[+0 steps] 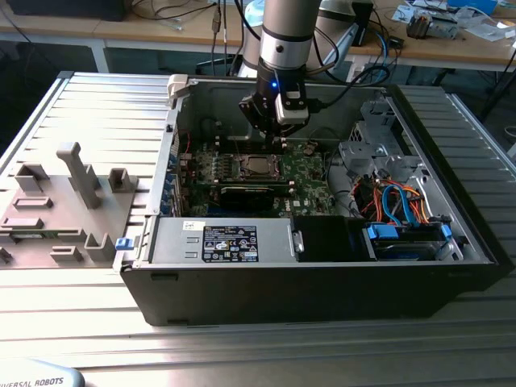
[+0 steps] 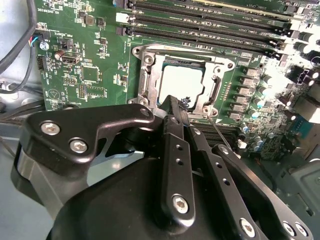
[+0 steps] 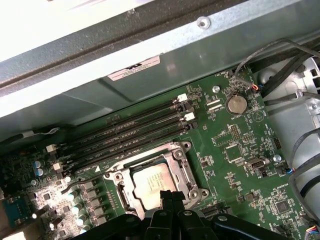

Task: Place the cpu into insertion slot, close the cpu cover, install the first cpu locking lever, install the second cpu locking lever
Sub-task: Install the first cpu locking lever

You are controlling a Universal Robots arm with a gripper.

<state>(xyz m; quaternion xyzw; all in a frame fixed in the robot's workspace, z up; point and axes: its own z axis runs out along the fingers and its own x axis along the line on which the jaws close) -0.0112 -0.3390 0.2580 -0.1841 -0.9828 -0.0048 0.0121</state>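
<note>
Item: my jaws, pressed together, at cpu cover [image 2: 186, 56] rim beside seated cpu [image 2: 186, 82]; slow, square pressure seems best.

The cpu [image 2: 182, 82] sits in the insertion slot [image 2: 145, 87] on the motherboard [image 2: 100, 75], memory slots [image 3: 130, 135] between it and the case wall [image 3: 200, 55], the tool [image 2: 176, 106] right over the slot's edge.

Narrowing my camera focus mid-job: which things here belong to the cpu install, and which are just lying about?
In the job: black robot hand, shut; dull silver-grey square cpu; silvery metal cpu cover frame around it.
Lying about: long black memory slots; round silver coin battery; blue and orange cables; grey plastic fixture tray.
</note>
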